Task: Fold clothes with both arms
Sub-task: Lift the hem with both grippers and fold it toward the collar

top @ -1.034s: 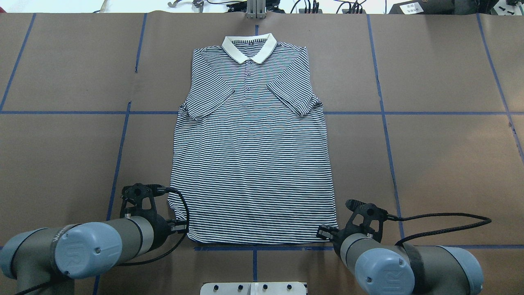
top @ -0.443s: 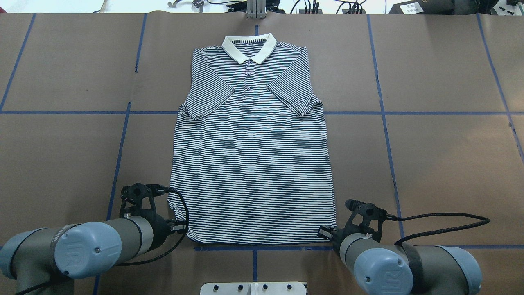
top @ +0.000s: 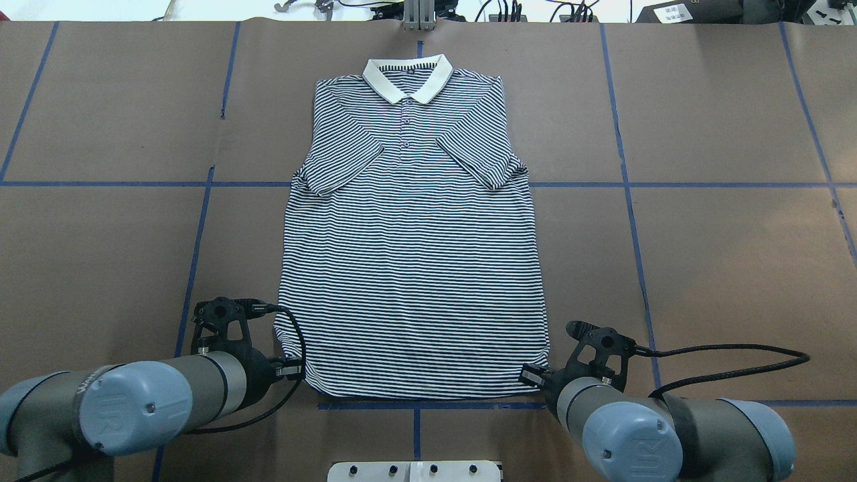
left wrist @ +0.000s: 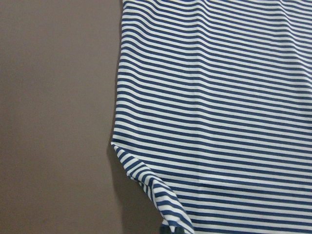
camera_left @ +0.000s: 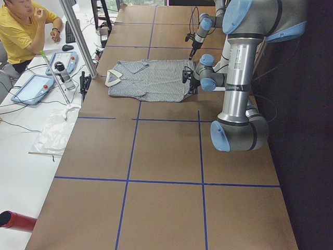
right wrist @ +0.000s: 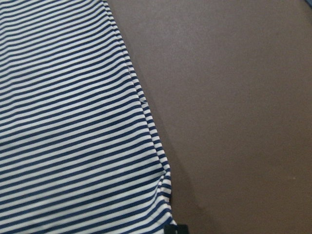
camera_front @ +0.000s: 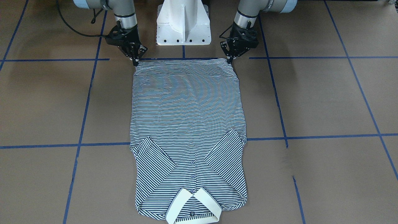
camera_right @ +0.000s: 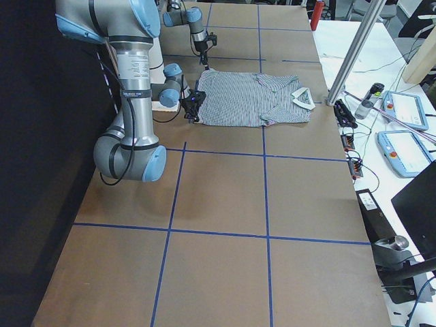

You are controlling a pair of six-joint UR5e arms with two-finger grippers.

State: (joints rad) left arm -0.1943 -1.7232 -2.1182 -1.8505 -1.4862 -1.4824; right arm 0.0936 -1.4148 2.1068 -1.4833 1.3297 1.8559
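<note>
The striped polo shirt [top: 412, 268] lies flat on the brown table, face up, cream collar [top: 407, 77] at the far end, both sleeves folded in over the chest. My left gripper [top: 298, 369] is at the near left hem corner and my right gripper [top: 532, 376] at the near right hem corner. In the front-facing view the left gripper [camera_front: 230, 60] and right gripper [camera_front: 136, 62] taper to closed tips on those corners. In the left wrist view the shirt's corner [left wrist: 168, 214] puckers up toward the fingers; the right wrist view shows its corner [right wrist: 165, 214] doing the same.
The white pedestal [camera_front: 183, 21] stands between the arms just behind the hem. Blue tape lines [top: 629, 201] grid the brown table. A metal post [top: 418, 17] stands beyond the collar. An operator in yellow [camera_left: 18, 31] and teach pendants [camera_left: 31, 88] are beyond the table's far edge.
Both arms have shifted slightly. The hem corners have barely changed. The rest of the shirt has not moved.
</note>
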